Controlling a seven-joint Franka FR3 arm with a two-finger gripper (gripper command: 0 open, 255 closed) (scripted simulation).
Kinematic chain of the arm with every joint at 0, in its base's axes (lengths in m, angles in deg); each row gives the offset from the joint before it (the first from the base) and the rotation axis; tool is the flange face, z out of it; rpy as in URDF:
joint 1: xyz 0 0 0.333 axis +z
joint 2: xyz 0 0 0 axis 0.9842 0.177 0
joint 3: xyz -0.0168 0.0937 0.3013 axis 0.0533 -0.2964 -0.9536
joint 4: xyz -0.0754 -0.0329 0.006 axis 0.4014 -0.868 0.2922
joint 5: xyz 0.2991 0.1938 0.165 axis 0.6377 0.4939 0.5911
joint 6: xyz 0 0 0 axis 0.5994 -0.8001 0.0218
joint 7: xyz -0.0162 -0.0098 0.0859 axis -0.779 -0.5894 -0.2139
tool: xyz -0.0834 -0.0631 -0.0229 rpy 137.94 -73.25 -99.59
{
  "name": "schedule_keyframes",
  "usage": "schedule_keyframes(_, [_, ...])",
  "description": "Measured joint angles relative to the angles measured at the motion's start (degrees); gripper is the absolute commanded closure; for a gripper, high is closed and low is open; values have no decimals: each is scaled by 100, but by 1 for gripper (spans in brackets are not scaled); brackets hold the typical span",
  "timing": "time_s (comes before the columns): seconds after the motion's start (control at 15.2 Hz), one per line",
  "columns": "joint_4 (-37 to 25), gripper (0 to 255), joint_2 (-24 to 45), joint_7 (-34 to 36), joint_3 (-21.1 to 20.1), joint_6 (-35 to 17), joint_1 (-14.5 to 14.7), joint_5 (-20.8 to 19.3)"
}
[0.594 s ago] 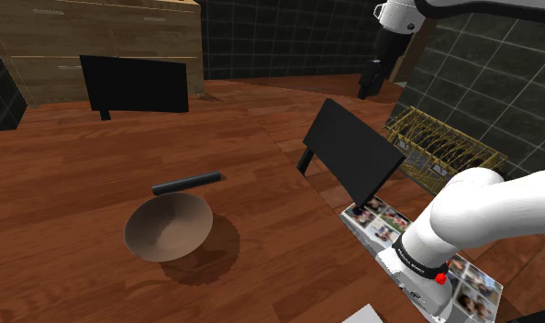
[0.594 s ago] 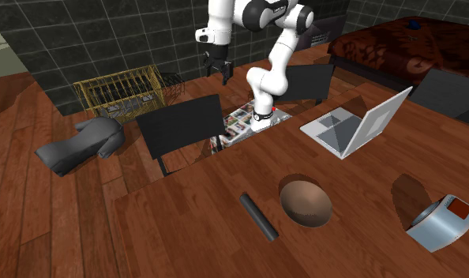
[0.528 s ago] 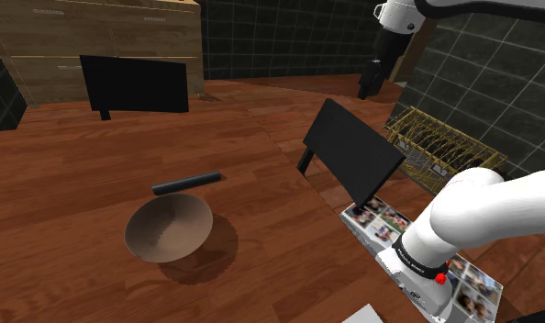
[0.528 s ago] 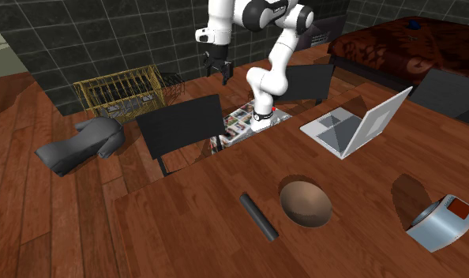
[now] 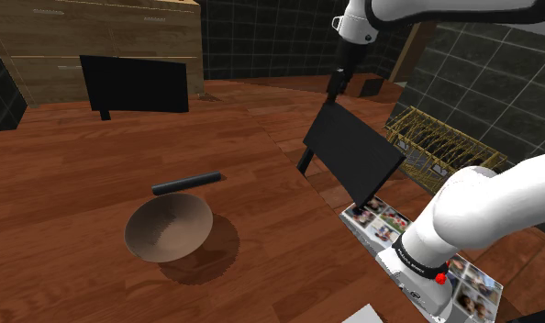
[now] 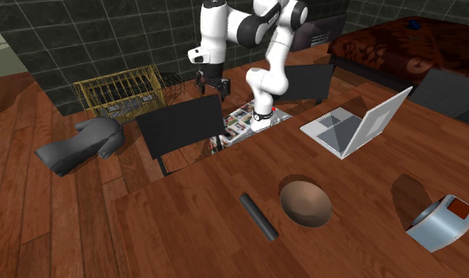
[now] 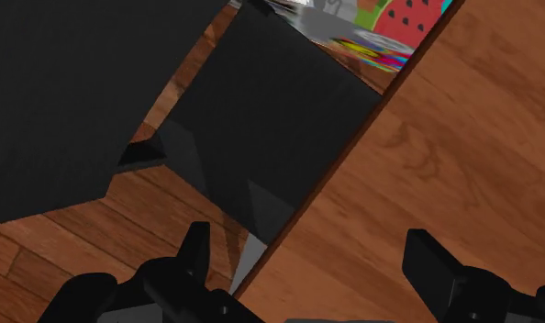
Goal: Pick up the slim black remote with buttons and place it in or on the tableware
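The slim black remote [image 5: 186, 183] [image 6: 258, 216] lies flat on the wooden table, just beyond a brown bowl [image 5: 168, 227] [image 6: 305, 203] in the shoulder view. The bowl stands upright and holds nothing. My gripper [image 5: 333, 94] [image 6: 211, 85] hangs high off the table's edge, just above the top of a black chair back [image 5: 353, 151], far from the remote. In the wrist view the gripper [image 7: 314, 266] is open, its fingers [image 7: 195, 250] wide apart with nothing between them, over the chair back [image 7: 261, 128] and the table edge.
A black panel on a stand [image 5: 133, 83] rises at the table's far side before a wooden cabinet [image 5: 105, 37]. An open laptop [image 6: 359, 122] and a grey device [image 6: 438, 223] sit on the table. A wire basket [image 6: 121, 91] and a grey shape [image 6: 79, 144] lie on the floor.
The arm swung towards the shoulder view's left and lower, bringing the gripper from beside the wall to just above the black chair back. Remote and bowl have not moved.
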Motion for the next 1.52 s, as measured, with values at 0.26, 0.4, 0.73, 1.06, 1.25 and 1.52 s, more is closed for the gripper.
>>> schedule_keyframes(0.26, [-315,0,761,-336,-47,-383,210,100])
schedule_keyframes(0.4, [-452,0,1111,-478,-102,-560,319,157])
schedule_keyframes(0.73, [-936,0,1998,-848,-257,-877,566,278])
schedule_keyframes(1.06, [-1457,0,2854,-1222,-436,-1122,779,357])
schedule_keyframes(1.25, [-1782,0,3319,-1382,-585,-1205,930,383])
schedule_keyframes(1.52, [-2398,0,4034,-1672,-747,-1229,1086,372])
